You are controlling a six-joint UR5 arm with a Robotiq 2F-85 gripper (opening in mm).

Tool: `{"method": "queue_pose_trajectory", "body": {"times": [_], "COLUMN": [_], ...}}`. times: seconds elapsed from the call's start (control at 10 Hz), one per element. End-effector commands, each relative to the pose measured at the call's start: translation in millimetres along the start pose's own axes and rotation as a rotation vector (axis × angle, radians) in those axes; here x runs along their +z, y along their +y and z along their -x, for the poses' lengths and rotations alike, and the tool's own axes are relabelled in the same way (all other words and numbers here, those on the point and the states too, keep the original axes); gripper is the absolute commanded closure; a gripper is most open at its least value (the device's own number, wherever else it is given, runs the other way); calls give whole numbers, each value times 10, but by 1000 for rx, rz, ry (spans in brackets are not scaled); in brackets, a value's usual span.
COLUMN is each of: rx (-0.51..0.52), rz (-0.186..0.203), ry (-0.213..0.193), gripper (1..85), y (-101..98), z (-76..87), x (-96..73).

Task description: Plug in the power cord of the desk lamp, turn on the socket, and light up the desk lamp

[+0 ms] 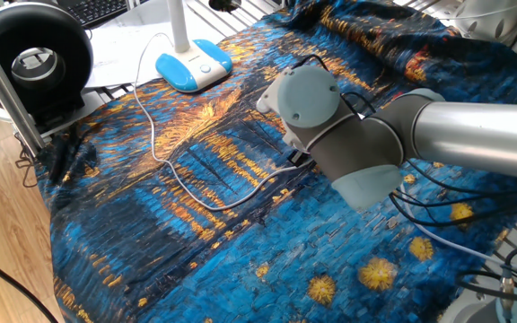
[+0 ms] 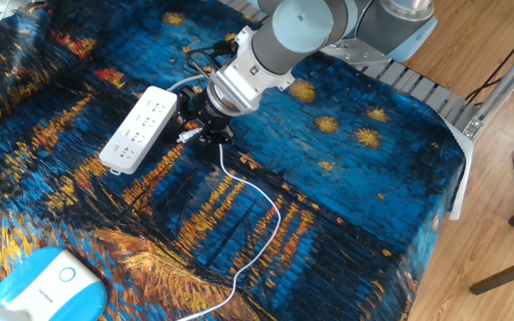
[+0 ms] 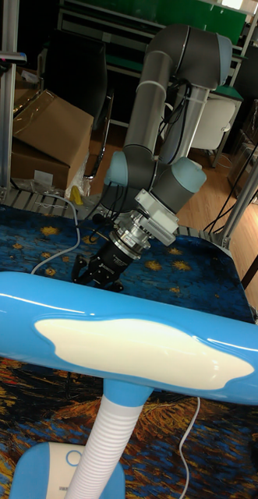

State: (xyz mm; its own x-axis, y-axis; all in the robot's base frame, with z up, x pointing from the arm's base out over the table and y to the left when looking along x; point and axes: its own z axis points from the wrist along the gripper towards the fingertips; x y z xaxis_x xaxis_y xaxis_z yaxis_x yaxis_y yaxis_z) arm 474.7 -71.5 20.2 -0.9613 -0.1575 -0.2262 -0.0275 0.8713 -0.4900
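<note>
The socket, a white power strip, lies on the blue-and-orange cloth. Just right of its far end my gripper is low over the cloth, shut on the small white plug of the power cord. The cord trails from the gripper across the cloth toward the desk lamp. In one fixed view the lamp's blue base sits at the far left, the cord loops toward the arm, and the wrist hides the fingers and the socket. In the tall fixed view the gripper shows behind the lamp's head.
A black round fan stands at the table's left corner beside a metal post, with a keyboard behind it. Black cables hang from the arm on the right. A cardboard box sits beyond the table.
</note>
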Motion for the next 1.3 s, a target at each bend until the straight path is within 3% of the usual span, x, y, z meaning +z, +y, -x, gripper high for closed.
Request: {"method": "queue_pose_trajectory", "body": {"times": [0.0,0.2,0.9,1.0,1.1,1.2], "rx": [29,21,40,43,53,52], "rz": [-8,-37,-8,-6,-12,-15], "ry": [5,-2,-6,-4,6,10], "gripper": [480,483,493,507,600,600], "y": [-16,-36,49,51,34,23], "z": [-17,-33,-16,-26,-56,-64], "x": [20,13,48,50,50,47]}}
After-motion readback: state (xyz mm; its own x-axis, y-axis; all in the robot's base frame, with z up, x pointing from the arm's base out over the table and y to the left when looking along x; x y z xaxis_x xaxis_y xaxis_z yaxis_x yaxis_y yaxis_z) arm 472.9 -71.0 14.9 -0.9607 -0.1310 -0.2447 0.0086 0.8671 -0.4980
